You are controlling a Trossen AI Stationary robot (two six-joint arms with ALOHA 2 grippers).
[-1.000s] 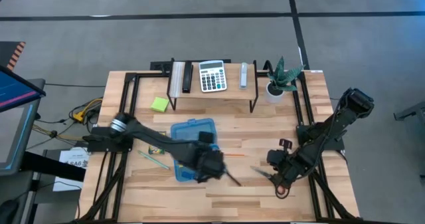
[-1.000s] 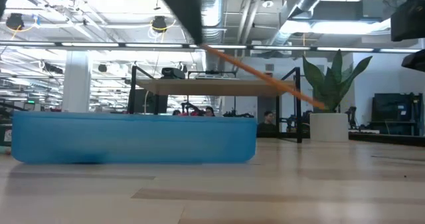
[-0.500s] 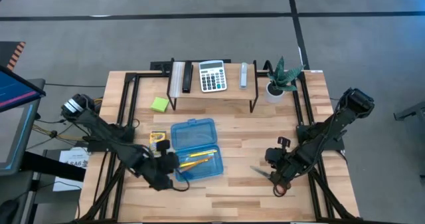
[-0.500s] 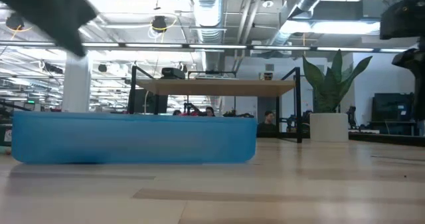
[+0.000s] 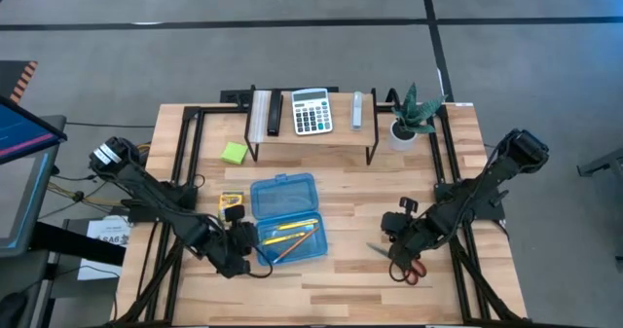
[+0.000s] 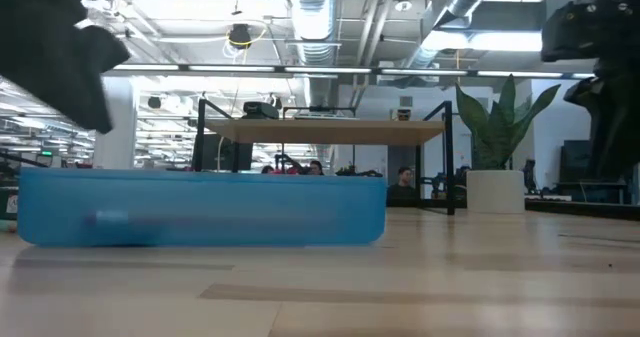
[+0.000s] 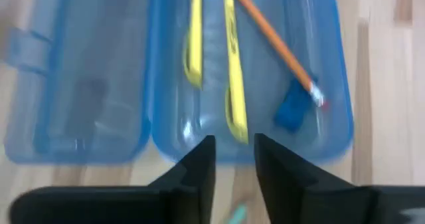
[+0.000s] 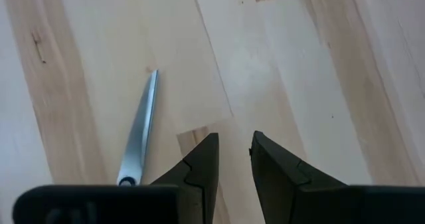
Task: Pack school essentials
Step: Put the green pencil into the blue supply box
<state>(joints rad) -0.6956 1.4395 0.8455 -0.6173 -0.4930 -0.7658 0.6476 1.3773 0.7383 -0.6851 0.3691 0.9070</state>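
The blue pencil case lies open on the table, and its near half holds two yellow pencils, an orange pencil and a small blue piece. My left gripper hovers at the case's near-left edge, open by a narrow gap and empty. The red-handled scissors lie flat on the table's near right. My right gripper hangs just above and beside their blade, narrowly open and empty. The lime sticky-note pad and the crayon box rest left of the case.
A low shelf at the far side carries the calculator and other small items, and a potted plant stands to its right. The case's blue wall fills the low view's left. Bare wood lies between the case and the scissors.
My left gripper carried the orange pencil above the case's near right part, let it go, and swung back toward the table's left edge. The orange pencil now lies in the case. My right gripper shifted slightly toward the far edge, uncovering the scissors' red handles.
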